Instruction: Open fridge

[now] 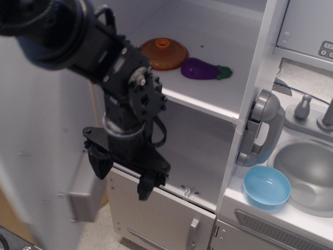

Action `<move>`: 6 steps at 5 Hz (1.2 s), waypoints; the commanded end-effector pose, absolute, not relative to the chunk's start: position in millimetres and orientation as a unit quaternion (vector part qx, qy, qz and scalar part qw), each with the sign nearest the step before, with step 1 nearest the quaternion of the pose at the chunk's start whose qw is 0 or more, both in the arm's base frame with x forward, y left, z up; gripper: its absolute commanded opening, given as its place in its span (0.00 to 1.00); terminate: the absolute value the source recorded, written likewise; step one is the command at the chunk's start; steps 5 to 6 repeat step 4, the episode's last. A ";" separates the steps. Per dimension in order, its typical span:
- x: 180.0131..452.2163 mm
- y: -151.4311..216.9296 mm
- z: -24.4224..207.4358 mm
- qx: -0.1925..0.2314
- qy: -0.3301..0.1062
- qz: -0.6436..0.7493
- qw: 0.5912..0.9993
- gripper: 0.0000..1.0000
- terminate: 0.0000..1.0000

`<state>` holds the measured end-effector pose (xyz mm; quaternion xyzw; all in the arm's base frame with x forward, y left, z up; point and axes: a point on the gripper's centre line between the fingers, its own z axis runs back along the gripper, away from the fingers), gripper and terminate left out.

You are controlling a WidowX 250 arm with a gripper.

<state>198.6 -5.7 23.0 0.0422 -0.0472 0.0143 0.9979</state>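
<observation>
The tall white fridge stands with its large door (36, 146) swung wide to the left; the door is motion-blurred and seen from its inner side. The fridge interior (208, 140) is exposed, with a white shelf (208, 101) across it. My black gripper (122, 176) hangs in front of the lower part of the opening, just right of the door's inner face. Its fingers (145, 187) are spread apart with nothing between them. The silver bar handle and the dispenser panel are not clearly visible; a blurred grey block (83, 200) shows on the door's edge.
An orange dish (165, 53) and a purple eggplant (200, 69) lie on the shelf. The lower door with a short handle (192, 234) is below. A grey phone handset (257, 130), blue bowl (266, 187), sink (307, 172) and faucet (328, 112) are at right.
</observation>
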 end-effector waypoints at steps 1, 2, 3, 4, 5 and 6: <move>216.4 32.8 32.8 0.037 -0.037 0.043 0.998 1.00 0.00; 219.7 39.1 40.3 0.026 -0.040 0.042 0.998 1.00 0.00; 222.1 57.1 45.7 0.005 -0.028 0.048 0.998 1.00 0.00; 222.4 70.0 45.0 0.010 -0.035 0.040 0.999 1.00 1.00; 222.4 70.0 45.0 0.010 -0.035 0.040 0.999 1.00 1.00; 222.4 70.0 45.0 0.010 -0.035 0.040 0.999 1.00 1.00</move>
